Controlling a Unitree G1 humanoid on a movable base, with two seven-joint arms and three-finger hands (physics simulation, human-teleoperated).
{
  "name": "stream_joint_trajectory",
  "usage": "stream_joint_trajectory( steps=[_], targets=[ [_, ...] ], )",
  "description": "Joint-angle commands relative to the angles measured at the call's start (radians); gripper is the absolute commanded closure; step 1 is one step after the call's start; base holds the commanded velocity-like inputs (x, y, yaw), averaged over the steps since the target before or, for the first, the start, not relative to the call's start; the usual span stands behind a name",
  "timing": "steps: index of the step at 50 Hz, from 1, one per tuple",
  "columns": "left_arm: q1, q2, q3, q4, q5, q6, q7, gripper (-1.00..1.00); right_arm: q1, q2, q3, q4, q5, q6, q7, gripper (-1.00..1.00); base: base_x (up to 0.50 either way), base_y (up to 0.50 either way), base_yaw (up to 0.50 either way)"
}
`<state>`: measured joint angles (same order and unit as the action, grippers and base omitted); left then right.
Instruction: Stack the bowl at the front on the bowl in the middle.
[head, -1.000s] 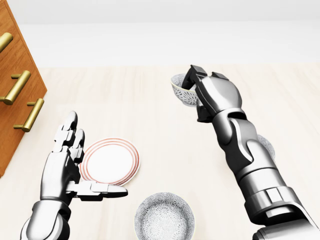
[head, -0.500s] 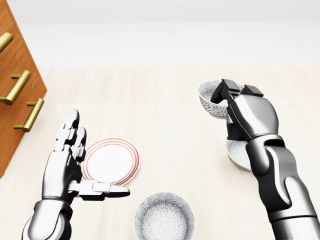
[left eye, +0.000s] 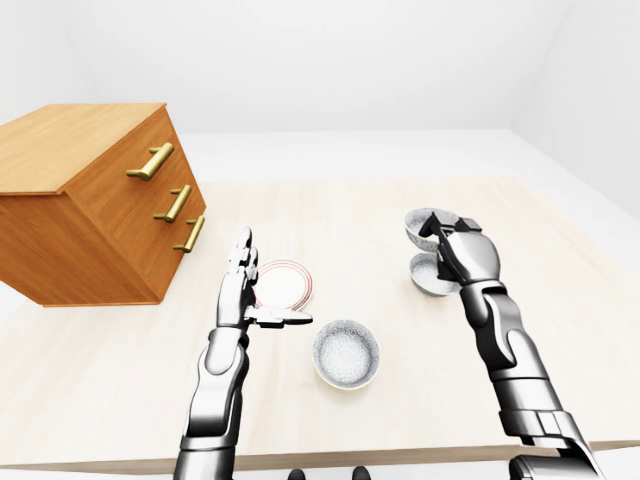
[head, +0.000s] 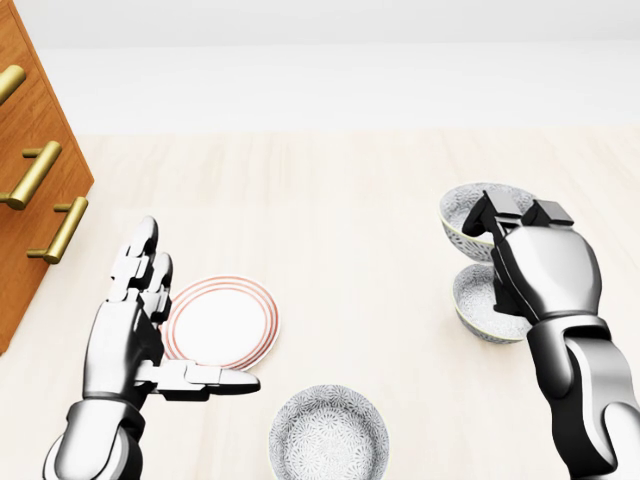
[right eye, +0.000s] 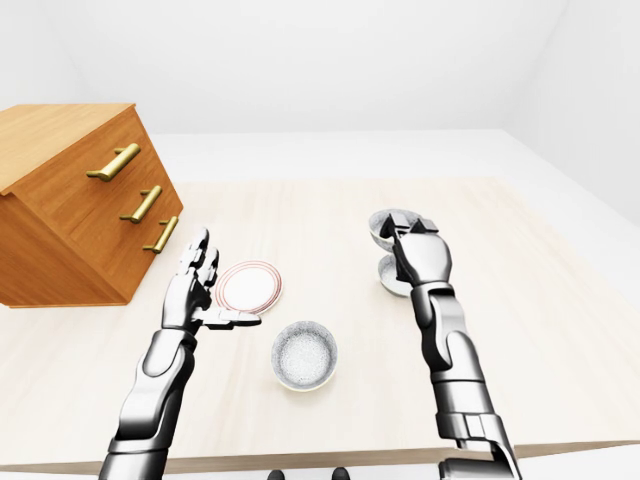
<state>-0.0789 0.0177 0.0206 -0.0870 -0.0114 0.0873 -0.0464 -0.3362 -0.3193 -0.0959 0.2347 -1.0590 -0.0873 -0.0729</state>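
Above middle bowl (head: 478, 308), right hand (head: 542, 268) clasps back bowl (head: 466, 216)

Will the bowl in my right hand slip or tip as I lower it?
Probably rigid: the held bowl shows a clean round rim. Gripped by one side of the rim in the right hand, it may tilt. Its curved underside could rock in the lower bowl.

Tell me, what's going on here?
The robot's right hand grips a patterned bowl by its rim and holds it just above a second bowl on the table, not yet set inside. The left hand is open beside a red-rimmed plate. A third bowl sits untouched near the head view's bottom edge.
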Motion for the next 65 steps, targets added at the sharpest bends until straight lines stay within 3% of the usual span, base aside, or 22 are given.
stream_joint_trajectory(
  steps=[1, 22, 51, 53, 65],
  targets=[
    [0.003, 0.001, 0.002, -0.017, -0.002, 0.0, 0.0, -1.0, 0.069, -0.006, -0.02, -0.033, -0.112, 0.0, -0.052, 1.0, 0.0, 0.0, 0.0],
    [0.001, 0.001, 0.003, -0.027, -0.003, 0.0, -0.002, -1.0, 0.144, 0.012, -0.027, -0.07, -0.132, 0.0, -0.071, 1.0, 0.0, 0.0, 0.0],
    [0.002, -0.001, -0.002, -0.022, 0.0, 0.0, 0.0, -1.0, 0.121, 0.008, 0.013, 0.063, -0.183, 0.0, -0.162, 1.0, 0.0, 0.0, 0.0],
    [0.002, 0.0, 0.0, -0.023, -0.001, 0.0, 0.0, -1.0, 0.136, 0.006, 0.019, 0.046, -0.196, 0.0, -0.139, -1.0, 0.0, 0.0, 0.0],
    [0.003, 0.0, 0.0, -0.016, -0.001, 0.0, 0.0, -1.0, 0.178, 0.027, -0.001, -0.067, -0.184, 0.0, -0.085, -1.0, 0.0, 0.0, 0.0]
  ],
)
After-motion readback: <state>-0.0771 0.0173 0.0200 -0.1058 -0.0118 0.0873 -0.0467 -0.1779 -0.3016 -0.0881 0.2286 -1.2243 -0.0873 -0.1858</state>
